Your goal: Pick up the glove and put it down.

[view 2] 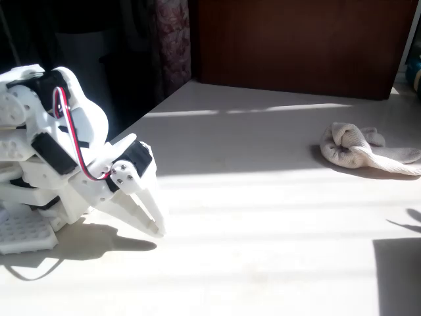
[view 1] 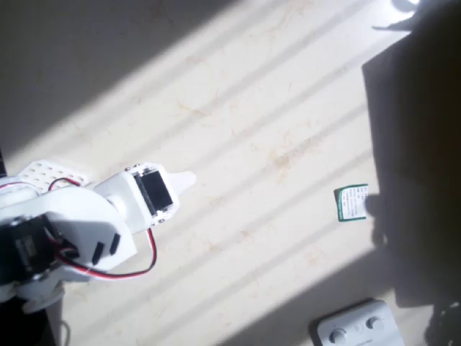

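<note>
Knit cloth glove point(view 2: 358, 148), matt tabletop point(view 2: 263, 197)

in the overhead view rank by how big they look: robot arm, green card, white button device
1. robot arm, by far the largest.
2. white button device, though the frame edge cuts it off.
3. green card, smallest.
The arm rises nearer the camera, which enlarges it.

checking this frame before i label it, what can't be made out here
- Glove, fixed view: bunched up, so its fingers can't be counted.
- Gripper, fixed view: fingers overlap side-on, so open or shut is unclear. In the overhead view the wrist housing covers most of it.
- Green card, overhead view: print too small to read, and a dark shadow covers the table to its right.
- White device, overhead view: cut off by the bottom edge.
</note>
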